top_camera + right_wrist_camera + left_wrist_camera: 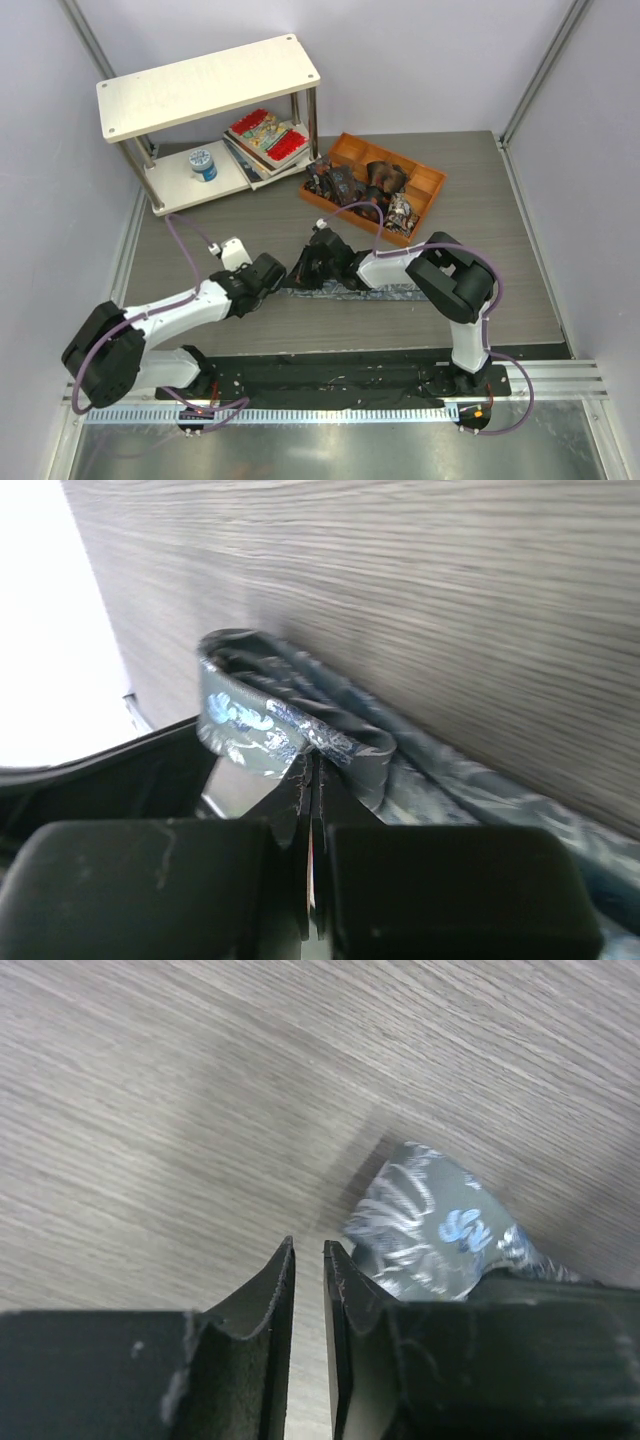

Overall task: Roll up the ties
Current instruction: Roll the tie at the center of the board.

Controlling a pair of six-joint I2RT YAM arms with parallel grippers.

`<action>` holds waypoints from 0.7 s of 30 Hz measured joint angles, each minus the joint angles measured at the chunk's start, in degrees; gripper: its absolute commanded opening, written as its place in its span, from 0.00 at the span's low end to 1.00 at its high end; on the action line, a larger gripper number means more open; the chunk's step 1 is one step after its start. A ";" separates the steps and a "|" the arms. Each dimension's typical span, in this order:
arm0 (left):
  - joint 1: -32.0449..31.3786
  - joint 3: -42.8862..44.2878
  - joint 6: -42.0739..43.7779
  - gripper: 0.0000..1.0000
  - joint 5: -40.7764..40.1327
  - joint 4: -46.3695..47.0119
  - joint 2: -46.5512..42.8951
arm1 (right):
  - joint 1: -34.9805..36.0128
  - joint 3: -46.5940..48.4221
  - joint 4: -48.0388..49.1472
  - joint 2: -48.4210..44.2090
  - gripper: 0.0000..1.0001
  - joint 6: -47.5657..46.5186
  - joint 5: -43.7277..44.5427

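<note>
The long grey-blue tie (390, 291) lies flat along the table in front of my arms. Its left end is folded up into a loop (250, 720). My right gripper (312, 262) is shut on this looped end, and in the right wrist view (312, 765) the fabric is pinched between the tips. My left gripper (275, 272) sits just left of that end. Its jaws (309, 1250) stand a narrow gap apart with only bare table between them, and the tie's end (430, 1225) is beside the right finger. Small dark rolled ties (345, 185) sit in the orange tray.
The orange compartment tray (425, 180) stands at the back right. A white two-level shelf (210, 85) stands at the back left, with red-patterned books (268, 135) and a blue-and-white can (203, 163) on its lower level. A black mat (330, 380) lies by the arm bases.
</note>
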 measured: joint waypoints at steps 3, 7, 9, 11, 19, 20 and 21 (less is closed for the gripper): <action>0.00 -1.62 0.37 0.25 0.70 -0.50 -3.96 | -0.02 -0.72 -0.46 0.00 0.01 0.04 0.72; 0.00 -3.39 2.51 0.56 1.66 -1.42 -10.58 | 0.00 -0.74 -0.52 0.00 0.01 0.02 1.05; 0.00 -3.50 3.54 0.64 1.64 -2.08 -14.03 | 0.00 -0.74 -0.55 0.00 0.01 0.02 1.14; 0.00 -3.50 4.76 0.67 1.66 -2.12 -16.87 | -0.02 -0.76 -0.55 0.00 0.01 0.02 1.16; 2.91 -4.46 10.91 0.62 6.75 3.58 -18.99 | -0.02 -0.96 -0.35 -0.02 0.01 0.04 1.16; 3.34 -4.76 11.76 0.61 7.63 4.79 -18.36 | 0.00 -0.98 -0.33 -0.02 0.01 0.04 1.16; 3.80 -5.18 12.35 0.61 8.57 6.21 -17.59 | 0.00 -0.98 -0.31 -0.02 0.01 0.04 1.14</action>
